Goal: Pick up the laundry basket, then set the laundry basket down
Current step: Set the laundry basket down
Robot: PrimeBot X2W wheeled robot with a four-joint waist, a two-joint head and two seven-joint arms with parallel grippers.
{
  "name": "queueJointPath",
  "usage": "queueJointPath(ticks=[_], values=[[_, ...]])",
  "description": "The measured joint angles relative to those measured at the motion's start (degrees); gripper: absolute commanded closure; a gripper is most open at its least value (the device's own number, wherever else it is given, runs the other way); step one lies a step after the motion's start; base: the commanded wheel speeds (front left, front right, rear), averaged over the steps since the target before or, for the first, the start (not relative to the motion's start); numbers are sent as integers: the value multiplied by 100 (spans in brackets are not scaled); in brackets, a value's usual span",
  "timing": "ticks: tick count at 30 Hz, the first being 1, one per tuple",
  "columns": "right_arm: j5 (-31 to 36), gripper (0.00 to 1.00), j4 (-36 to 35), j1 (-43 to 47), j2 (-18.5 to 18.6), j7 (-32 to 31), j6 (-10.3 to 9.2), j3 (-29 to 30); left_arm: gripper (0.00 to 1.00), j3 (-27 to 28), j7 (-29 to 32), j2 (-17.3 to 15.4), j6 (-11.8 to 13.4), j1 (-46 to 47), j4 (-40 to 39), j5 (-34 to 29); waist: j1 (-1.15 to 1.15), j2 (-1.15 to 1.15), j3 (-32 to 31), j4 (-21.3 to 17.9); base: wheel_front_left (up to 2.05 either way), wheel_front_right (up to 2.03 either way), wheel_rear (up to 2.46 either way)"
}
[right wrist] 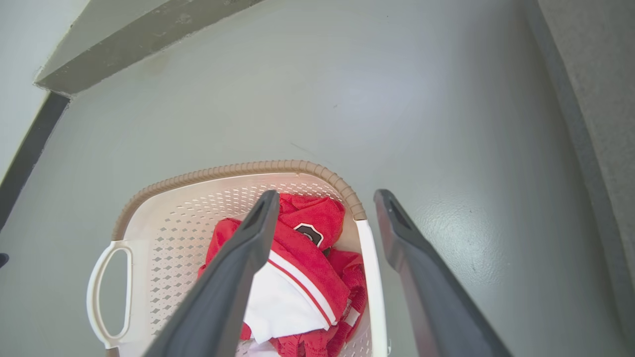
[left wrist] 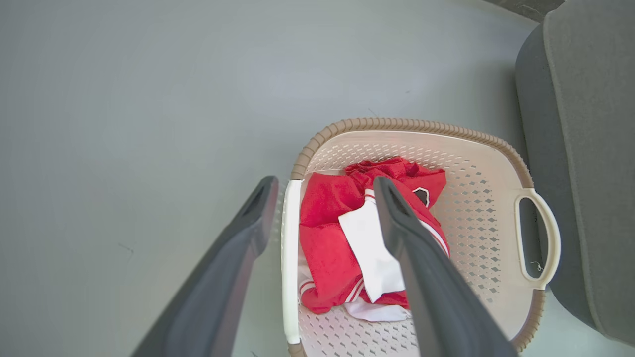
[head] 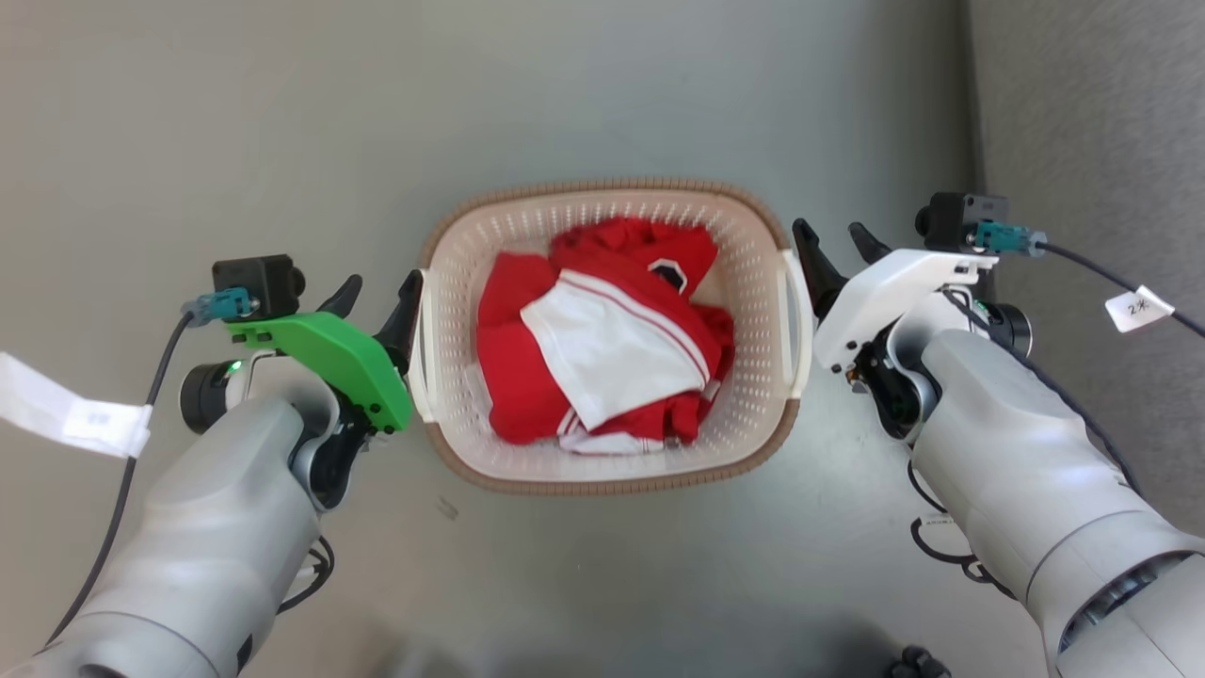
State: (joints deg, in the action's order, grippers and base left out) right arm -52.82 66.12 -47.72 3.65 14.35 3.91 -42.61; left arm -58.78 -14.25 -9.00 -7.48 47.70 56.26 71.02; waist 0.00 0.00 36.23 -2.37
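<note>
The small cream perforated plastic laundry basket [head: 471, 247] stood on the grey floor [head: 602, 85]. The left hand [head: 384, 282] and right hand [head: 828, 231] were spread, each just outside one white side handle [left wrist: 290, 248].

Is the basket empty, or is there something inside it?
Not empty. The basket holds crumpled red and white clothes, which cover most of its bottom.

Even, bright overhead light, soft shadows, sharp focus, wide-angle bending in both wrist views.
</note>
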Motion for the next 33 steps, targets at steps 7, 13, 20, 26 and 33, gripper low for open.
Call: queueJointPath(ticks=[7,13,20,26,33], values=[[215,0,-343,204,69,0,-43,179,0,450,-1,-188,0,-105,-199,-54,0,0,-559,-5,0,0,0],[463,0,-665,446,187,0,-48,366,0,920,-7,-230,-1,-209,-415,-199,0,0,-1048,16,0,0,0],[734,0,-983,852,190,0,-43,499,0,1221,-15,-288,0,-595,-659,-712,0,0,-1625,56,0,0,0],[1065,0,-1468,1056,245,1,-81,740,0,1640,-16,-299,0,-1003,-870,-1020,0,0,-2121,77,0,0,0],[1422,0,-2024,1677,403,7,-163,1036,0,2152,-16,-293,2,-1491,-1225,-1585,0,0,-2699,101,0,0,0]])
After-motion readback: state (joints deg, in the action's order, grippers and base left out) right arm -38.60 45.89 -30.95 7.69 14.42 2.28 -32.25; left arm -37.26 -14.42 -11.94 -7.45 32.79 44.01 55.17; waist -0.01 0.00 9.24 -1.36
